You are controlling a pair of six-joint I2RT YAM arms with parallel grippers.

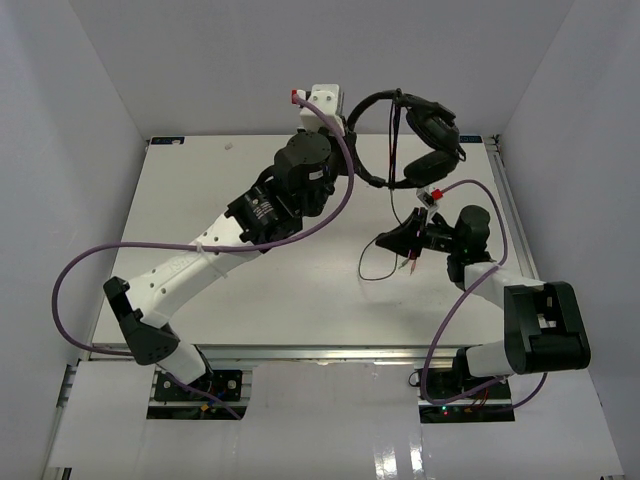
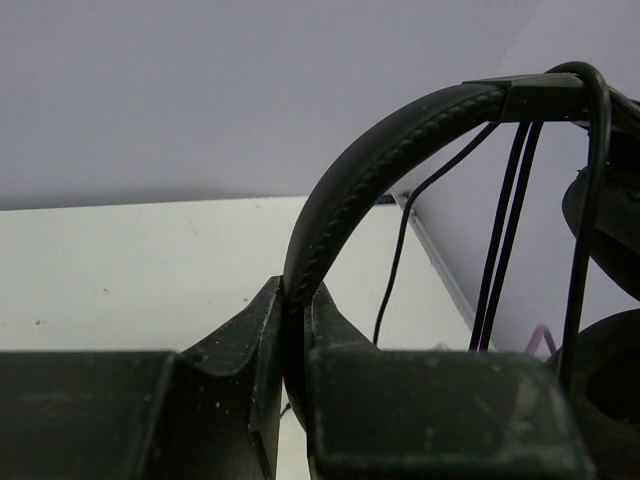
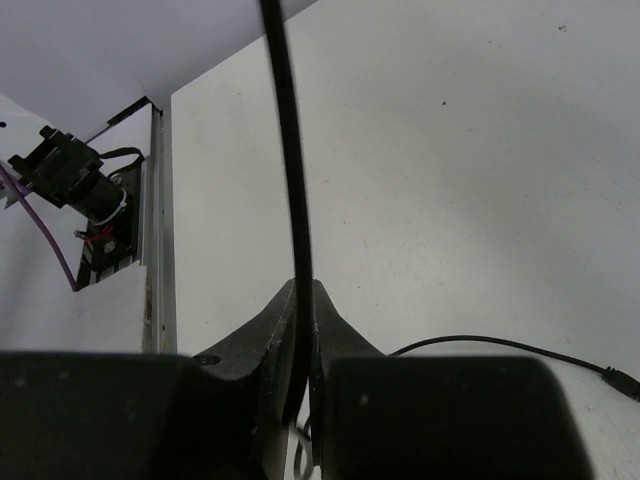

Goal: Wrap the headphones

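Note:
The black headphones hang in the air over the table's far right side. My left gripper is shut on the headband, which rises from between its fingers and arcs right. Both earcups hang to the right of it, with thin cable strands running down past them. My right gripper sits lower, well above the table, shut on the cable, which runs straight up out of its jaws. More slack cable loops on the table below it, one plug lying flat.
Thick purple robot cables loop off both arms. White walls enclose the table on three sides, with a metal rail along its right edge. An arm base shows beyond the table edge in the right wrist view.

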